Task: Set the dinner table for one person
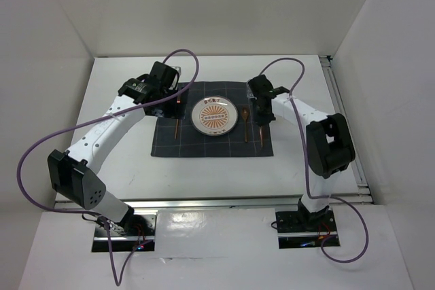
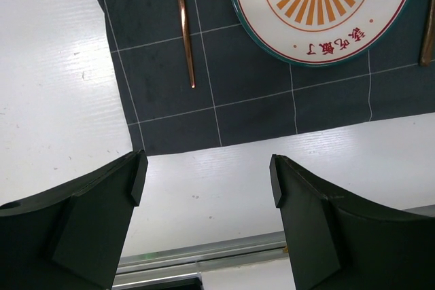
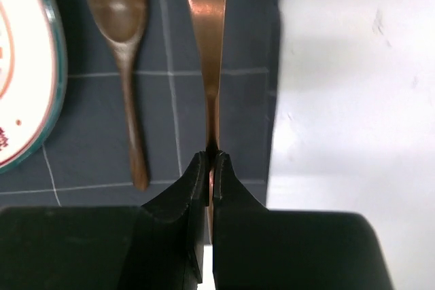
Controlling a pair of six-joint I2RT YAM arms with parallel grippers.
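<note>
The white dinner table (image 1: 204, 174) carries a dark grid-lined cloth (image 1: 166, 144). On the cloth lies a round plate (image 1: 215, 115) with an orange sunburst pattern. A wooden spoon (image 1: 246, 127) lies to its right. My right gripper (image 3: 211, 157) is shut on the handle of a copper knife (image 3: 206, 25), which runs along the cloth's right edge beside the spoon (image 3: 126, 52). In the top view this gripper (image 1: 262, 108) is over the knife (image 1: 262, 134). My left gripper (image 2: 207, 178) is open and empty above the left part of the cloth. In the top view it (image 1: 168, 89) hangs by the cloth's far left corner.
A slim copper utensil (image 2: 183, 25) lies on the cloth left of the plate (image 2: 319, 11); it also shows in the top view (image 1: 177, 119). An aluminium rail (image 1: 224, 202) runs along the table's near edge. White walls enclose the table on three sides.
</note>
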